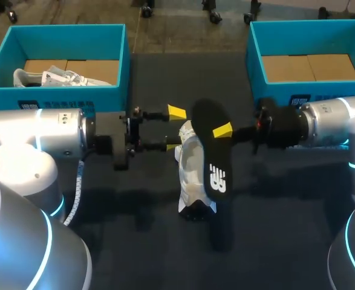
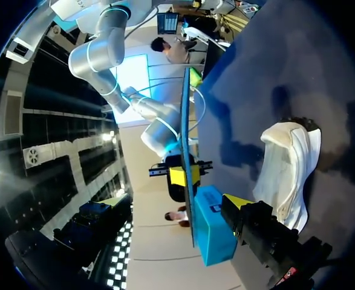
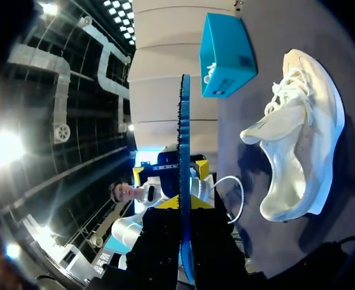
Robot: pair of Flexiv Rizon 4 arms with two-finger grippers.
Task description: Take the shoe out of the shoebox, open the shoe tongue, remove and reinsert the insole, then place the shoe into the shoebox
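The right gripper [image 1: 222, 130] clamps the insole [image 1: 212, 151] above the shoe [image 1: 192, 175], the left gripper [image 1: 176, 128] spread beside the shoe; removal looks done, next comes sliding it back in.

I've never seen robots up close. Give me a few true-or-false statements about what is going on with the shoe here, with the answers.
1. The black insole is out of the shoe, pinched in the right gripper. True.
2. That shoe sits inside a box. False: it lies on the table.
3. The left box holds a second shoe. True.
4. The left gripper clamps the insole. False: it is open, beside the shoe.
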